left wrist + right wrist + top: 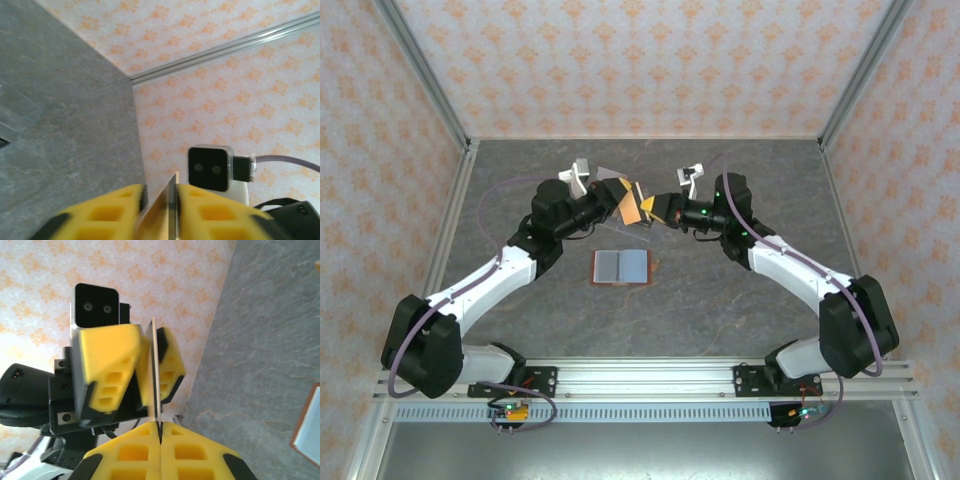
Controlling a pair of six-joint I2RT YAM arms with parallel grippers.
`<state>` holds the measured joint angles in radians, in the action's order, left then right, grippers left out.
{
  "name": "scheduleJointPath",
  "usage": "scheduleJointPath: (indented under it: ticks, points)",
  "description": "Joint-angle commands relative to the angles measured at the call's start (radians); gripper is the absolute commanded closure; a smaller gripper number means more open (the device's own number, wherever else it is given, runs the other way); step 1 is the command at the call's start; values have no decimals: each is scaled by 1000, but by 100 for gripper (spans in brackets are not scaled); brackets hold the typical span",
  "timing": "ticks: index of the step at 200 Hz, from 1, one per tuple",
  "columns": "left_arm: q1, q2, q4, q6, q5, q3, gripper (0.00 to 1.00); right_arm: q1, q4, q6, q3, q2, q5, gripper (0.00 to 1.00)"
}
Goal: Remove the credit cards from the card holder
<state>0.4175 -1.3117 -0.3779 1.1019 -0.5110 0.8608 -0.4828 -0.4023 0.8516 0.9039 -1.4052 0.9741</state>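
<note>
The card holder lies open on the table, brown with grey-blue lining; its corner shows at the right edge of the right wrist view. Above and behind it the two grippers meet in the air around one credit card, which looks orange from above. My right gripper is shut on the card's thin edge. My left gripper stands on either side of the same card, its jaws slightly apart, with a gap on one side. The left fingers face the right wrist camera.
Grey stone-patterned table with patterned walls on three sides and metal corner posts. A faint clear tray edge lies on the table at the left of the left wrist view. The arm bases sit on the rail at the near edge.
</note>
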Motion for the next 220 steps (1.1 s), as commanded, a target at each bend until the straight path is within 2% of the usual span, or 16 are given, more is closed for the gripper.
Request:
scheduleJointPath:
  ticks: [1, 19, 35, 52, 86, 117, 163, 193, 220]
  points:
    - [-43, 24, 92, -8, 39, -9, 55, -2, 138, -151, 54, 24, -86, 100]
    - [-75, 37, 193, -40, 46, -15, 35, -2, 266, -270, 105, -4, -145, 100]
    - [-109, 49, 300, -81, 62, -18, 23, -6, 392, -394, 162, -37, -212, 100]
    - [-132, 62, 412, -137, 102, -16, 16, -16, 528, -537, 238, -83, -291, 100]
    - [-150, 82, 689, -267, 294, 25, 4, -43, 706, -786, 408, -187, -402, 100]
    - [-173, 82, 831, -331, 404, 56, 0, -68, 756, -940, 562, -322, -408, 100]
    - [-187, 91, 979, -414, 520, 75, 0, -146, 874, -1217, 834, -542, -473, 100]
    - [-212, 78, 1023, -438, 525, 80, 0, -159, 922, -1330, 997, -681, -426, 100]
    - [-217, 71, 1033, -444, 512, 83, 0, -164, 986, -1411, 1116, -764, -477, 100]
